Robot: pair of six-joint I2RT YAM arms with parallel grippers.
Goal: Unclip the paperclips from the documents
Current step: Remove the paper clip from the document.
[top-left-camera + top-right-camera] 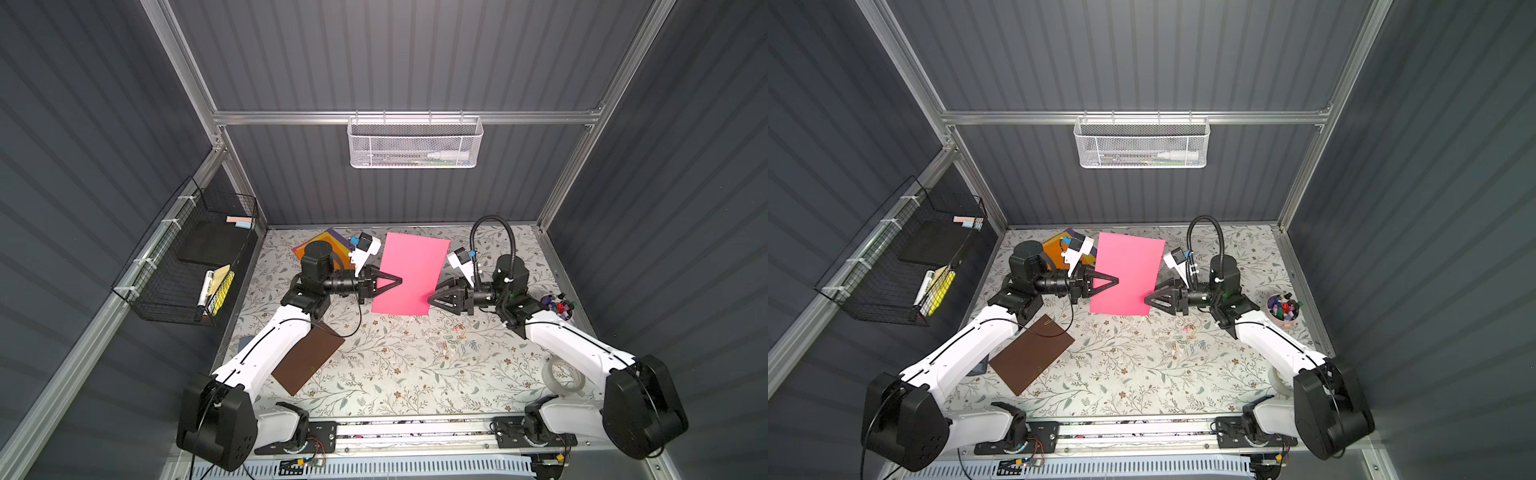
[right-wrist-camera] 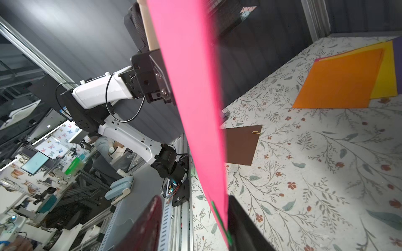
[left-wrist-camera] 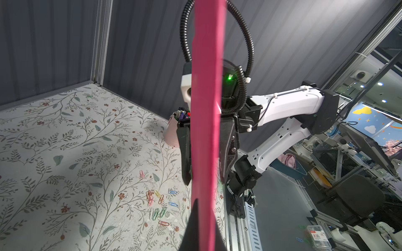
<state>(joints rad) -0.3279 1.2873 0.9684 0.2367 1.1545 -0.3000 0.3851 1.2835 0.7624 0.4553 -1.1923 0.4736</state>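
Observation:
A pink document [image 1: 409, 274] [image 1: 1125, 274] hangs upright between the two arms, above the floral table. My left gripper [image 1: 399, 280] [image 1: 1116, 281] [image 3: 201, 226] is shut on its left side. My right gripper [image 1: 430, 299] [image 1: 1147, 300] [image 2: 195, 228] stands open around the sheet's lower right corner. In the right wrist view the sheet [image 2: 195, 108] rests against one finger [image 2: 245, 228], and a green paperclip [image 2: 220, 222] sits on its edge there. Several loose paperclips [image 1: 457, 338] [image 3: 158, 204] lie on the table below.
A brown document [image 1: 309, 357] [image 2: 241, 144] carrying a gold clip [image 2: 256, 132] lies under the left arm. Orange, yellow and purple sheets [image 1: 320, 243] [image 2: 341, 82] are stacked at the back left. A marker cup [image 1: 559, 307] and a tape roll [image 1: 563, 376] sit at the right.

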